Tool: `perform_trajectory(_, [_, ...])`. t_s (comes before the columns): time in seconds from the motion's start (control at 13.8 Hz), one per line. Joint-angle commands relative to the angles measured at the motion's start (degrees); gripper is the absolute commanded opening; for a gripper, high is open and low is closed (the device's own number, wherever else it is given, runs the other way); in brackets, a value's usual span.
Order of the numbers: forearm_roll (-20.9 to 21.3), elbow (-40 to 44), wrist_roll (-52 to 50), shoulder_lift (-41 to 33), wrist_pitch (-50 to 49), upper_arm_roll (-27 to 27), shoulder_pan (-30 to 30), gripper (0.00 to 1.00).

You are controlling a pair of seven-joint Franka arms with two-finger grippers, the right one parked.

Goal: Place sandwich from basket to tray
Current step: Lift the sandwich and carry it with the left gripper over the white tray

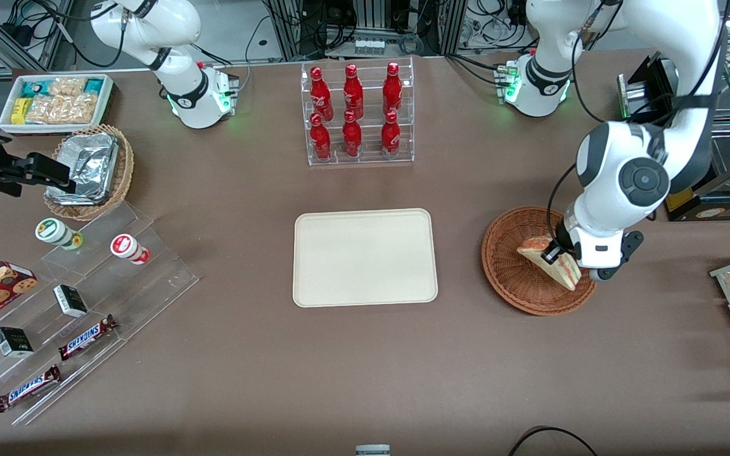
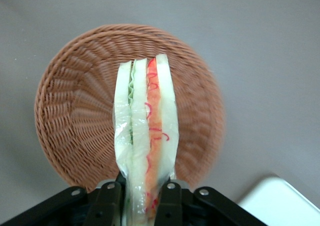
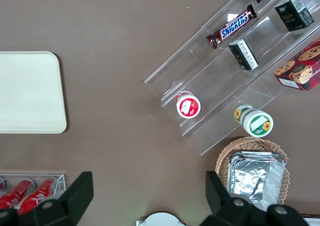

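A matte brown cloth-covered surface [image 1: 365,373] fills nearly the whole scene, evenly lit, with only soft shadows. The tool [image 1: 552,255] hangs over it toward the working arm's end. Farther from the front camera than the tool, along the surface's edge, tangled black cables [image 1: 333,28] trail around grey metal framing [image 1: 372,14] over pale flooring [image 1: 241,31].

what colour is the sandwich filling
Orange-red and pale green between white bread on the sandwich, clearest in the left wrist view.
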Motion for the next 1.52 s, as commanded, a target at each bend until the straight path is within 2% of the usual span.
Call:
perform_trajectory(0.0, [1.03, 9.3, -0.22, 3.15, -4.7, -6.12, -0.36, 0.0])
perform_trajectory(0.36, [4.54, 16.86, 0.48, 10.79, -4.26, -19.83, -0.45, 0.0])
perform_trajectory(0.58, [9.8, 19.16, 0.48, 16.94, -3.82, -26.34, -0.54, 0.0])
perform_trajectory(0.73, [14.73, 20.04, 0.31, 20.72, -2.34, -26.89, -4.65, 0.0])
perform_trajectory(0.87, [16.06, 22.06, 0.57, 24.67, 0.39, -26.89, -6.85, 0.0])
perform_trajectory(1.02, [19.38, 24.16, 0.22, 28.45, 0.92, -26.63, -10.37, 0.0])
perform_trajectory(1.09, [21.32, 25.57, -0.3, 30.56, 1.19, -26.62, -11.08, 0.0])
perform_trajectory(1.31, [22.74, 29.09, 0.04, 35.22, 1.28, -26.45, -13.54, 0.0])
perform_trajectory(1.45, [26.33, 29.18, -0.48, 37.25, 3.37, -26.01, -14.25, 0.0])
